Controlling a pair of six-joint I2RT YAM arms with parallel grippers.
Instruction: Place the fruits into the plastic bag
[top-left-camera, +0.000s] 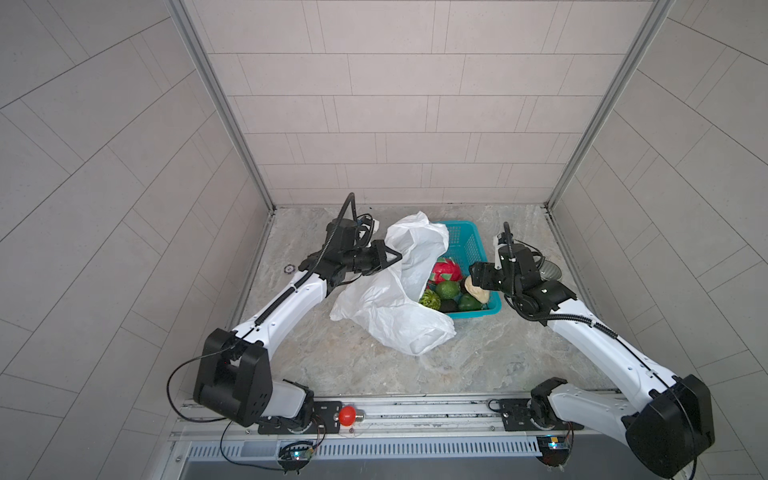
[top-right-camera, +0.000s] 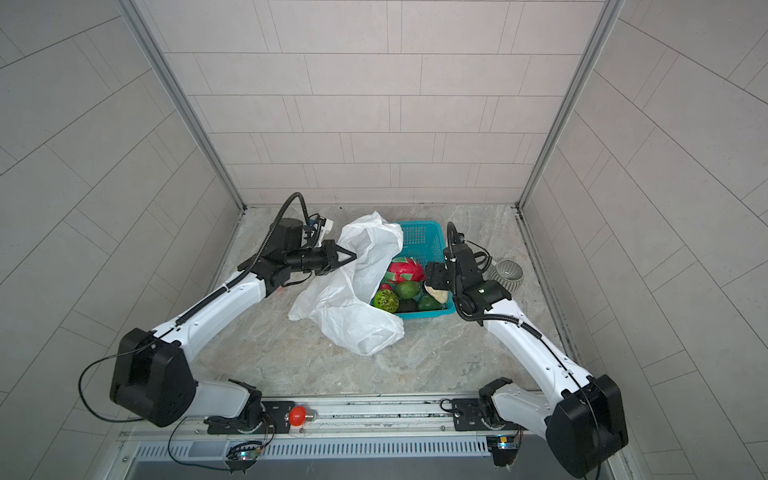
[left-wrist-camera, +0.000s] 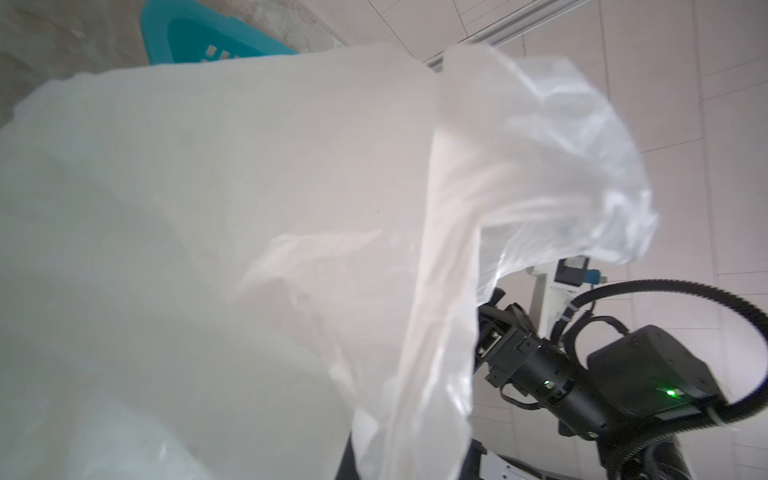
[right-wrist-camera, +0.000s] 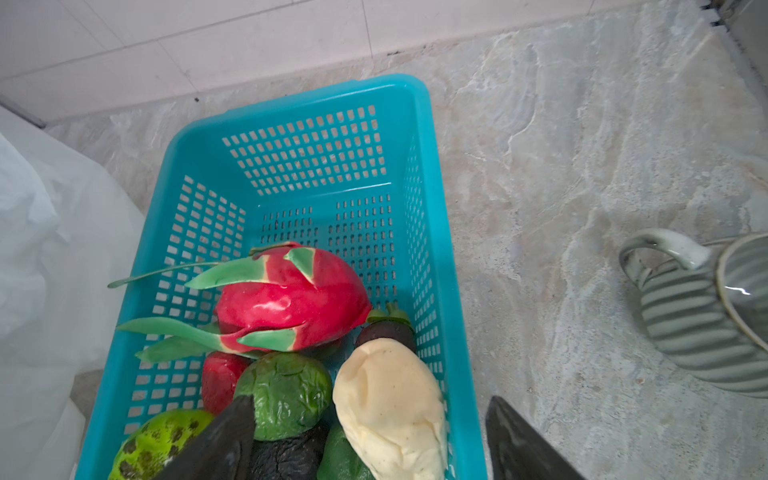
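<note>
My left gripper (top-left-camera: 397, 257) is shut on the upper edge of the white plastic bag (top-left-camera: 390, 307), holding it raised beside the teal basket (top-left-camera: 465, 237). In the left wrist view the bag (left-wrist-camera: 208, 208) hides the jaws. The fruits lie in the basket's near end: a red dragon fruit (right-wrist-camera: 291, 303), a glossy dark green fruit (right-wrist-camera: 286, 386), a cream lumpy fruit (right-wrist-camera: 386, 407) and others. My right gripper (right-wrist-camera: 370, 424) is open just above the cream fruit (top-left-camera: 478, 291). One finger is over the green fruit, the other outside the basket wall.
A grey ribbed mug (right-wrist-camera: 698, 324) stands on the stone table right of the basket, close behind my right wrist (top-left-camera: 515, 266). A red bulb (top-left-camera: 347, 415) lies on the front rail. Tiled walls enclose the table on three sides.
</note>
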